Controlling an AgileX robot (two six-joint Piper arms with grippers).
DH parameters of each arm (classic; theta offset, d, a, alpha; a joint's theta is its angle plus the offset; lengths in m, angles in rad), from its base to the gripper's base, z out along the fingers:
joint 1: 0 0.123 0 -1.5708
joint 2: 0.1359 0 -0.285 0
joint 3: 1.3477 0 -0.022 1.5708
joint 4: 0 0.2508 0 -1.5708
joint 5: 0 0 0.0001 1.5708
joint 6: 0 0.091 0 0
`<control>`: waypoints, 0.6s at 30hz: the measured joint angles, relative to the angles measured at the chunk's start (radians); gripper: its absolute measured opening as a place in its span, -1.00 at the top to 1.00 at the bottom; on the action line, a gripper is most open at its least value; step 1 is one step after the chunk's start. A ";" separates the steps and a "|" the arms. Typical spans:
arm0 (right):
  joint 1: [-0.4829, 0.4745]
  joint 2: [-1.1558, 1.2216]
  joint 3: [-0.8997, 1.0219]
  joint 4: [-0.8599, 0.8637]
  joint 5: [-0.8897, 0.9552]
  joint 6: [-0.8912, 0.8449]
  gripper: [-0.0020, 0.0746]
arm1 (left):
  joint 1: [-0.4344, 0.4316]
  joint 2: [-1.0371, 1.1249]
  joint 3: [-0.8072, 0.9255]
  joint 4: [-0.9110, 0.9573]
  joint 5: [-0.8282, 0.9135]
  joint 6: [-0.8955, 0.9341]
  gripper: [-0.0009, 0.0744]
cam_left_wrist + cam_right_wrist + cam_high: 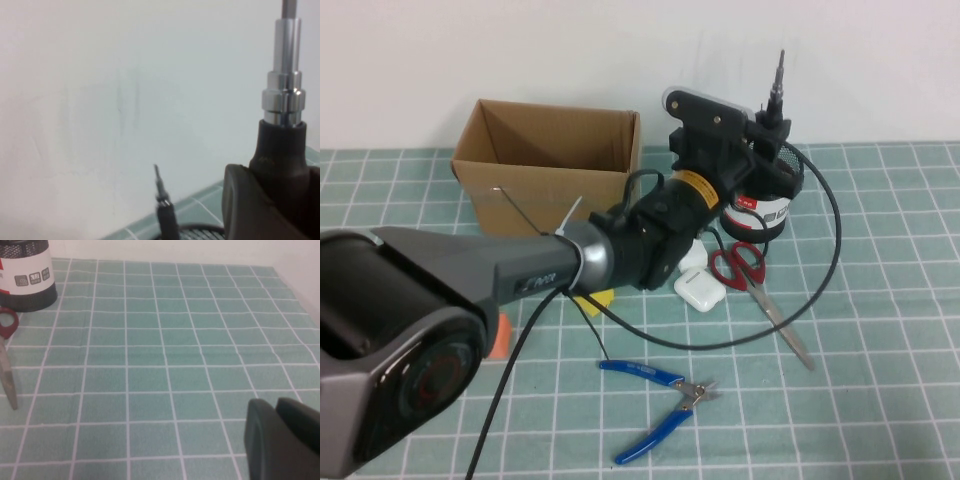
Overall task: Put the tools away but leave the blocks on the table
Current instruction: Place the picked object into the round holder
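- My left hand (767, 125) hangs over the black mesh cup (767, 205), clamped on the thicker screwdriver (776, 85), handle pinched, shaft pointing up.
- The left wrist view shows the thin pick (163, 202) standing upright just behind the cup rim, so I judge it's stowed already.
- The screwdriver isn't in the cup yet; it needs lowering and release.
- The red scissors (760, 290) lie on the counter (880, 330) just in front of the cup, untouched.
- The blue pliers (660, 395) lie open on the counter nearer me, untouched.
- The yellow block (596, 301) and orange block (499, 335) sit on the counter, partly hidden by my left arm. They stay.
- My right hand (282, 440) is parked low over bare counter, well apart from the tools; it's closed and empty.
- Rough count: one stowed, one in hand, two left.
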 joint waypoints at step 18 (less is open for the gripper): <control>0.000 0.000 0.000 0.000 0.000 0.000 0.97 | 0.016 0.065 -0.083 0.004 0.025 0.000 0.50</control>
